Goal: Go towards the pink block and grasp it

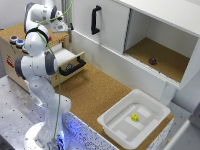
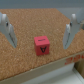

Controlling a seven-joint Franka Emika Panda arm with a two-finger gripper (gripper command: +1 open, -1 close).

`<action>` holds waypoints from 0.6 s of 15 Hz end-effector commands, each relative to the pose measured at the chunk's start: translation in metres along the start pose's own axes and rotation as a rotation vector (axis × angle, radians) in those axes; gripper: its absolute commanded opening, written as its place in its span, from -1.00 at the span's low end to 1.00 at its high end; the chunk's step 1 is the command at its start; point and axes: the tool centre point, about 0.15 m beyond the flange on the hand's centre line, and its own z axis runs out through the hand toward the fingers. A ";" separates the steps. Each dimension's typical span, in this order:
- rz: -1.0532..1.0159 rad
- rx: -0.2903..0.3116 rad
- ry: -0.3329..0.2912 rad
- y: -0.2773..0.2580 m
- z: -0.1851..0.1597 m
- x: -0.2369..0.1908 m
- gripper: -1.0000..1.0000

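Pink block sits on grainy cork at the centre of my wrist feed, a small cube with a dark mark I can't read. My pincer is spread wide, metal fingers flanking it, not touching.

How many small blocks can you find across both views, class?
3. The pink block lies on cork between the open gripper fingers; the yellow block sits in the white tray; the dark purple block sits in the cabinet. Others may be hidden.
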 end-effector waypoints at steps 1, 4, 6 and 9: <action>-0.145 0.003 -0.161 0.001 0.037 0.063 1.00; -0.187 -0.005 -0.222 -0.002 0.042 0.057 1.00; -0.203 -0.001 -0.264 0.000 0.052 0.050 1.00; -0.215 0.023 -0.308 0.003 0.068 0.045 1.00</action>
